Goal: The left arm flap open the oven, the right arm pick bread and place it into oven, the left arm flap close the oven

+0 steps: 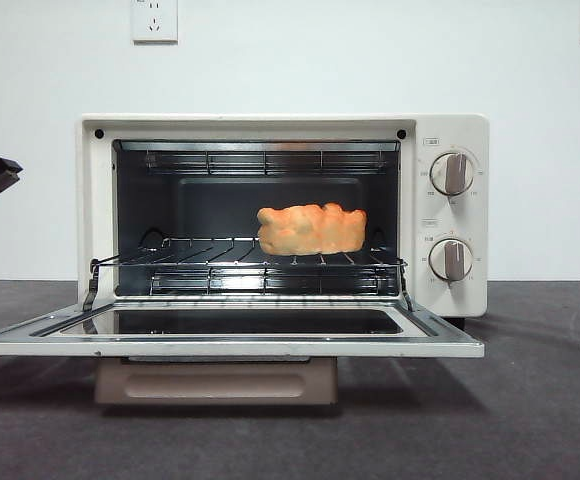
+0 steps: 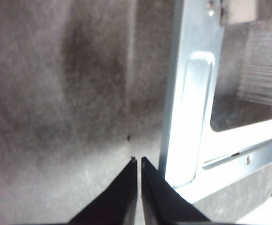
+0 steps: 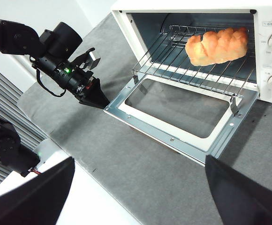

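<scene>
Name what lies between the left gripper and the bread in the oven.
In the right wrist view, the lowered oven door and wire rack lie between the left gripper and the bread.

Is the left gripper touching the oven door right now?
Cannot tell. In the right wrist view the left gripper sits at the door corner; neither wrist view shows contact or gap plainly.

**Legible markings: none confirmed**

The cream-white toaster oven carries small grey labels above its two beige knobs, with fine scale marks printed around each dial. All are too small and blurred to read in either view. No brand name or numeral can be made out.
</scene>
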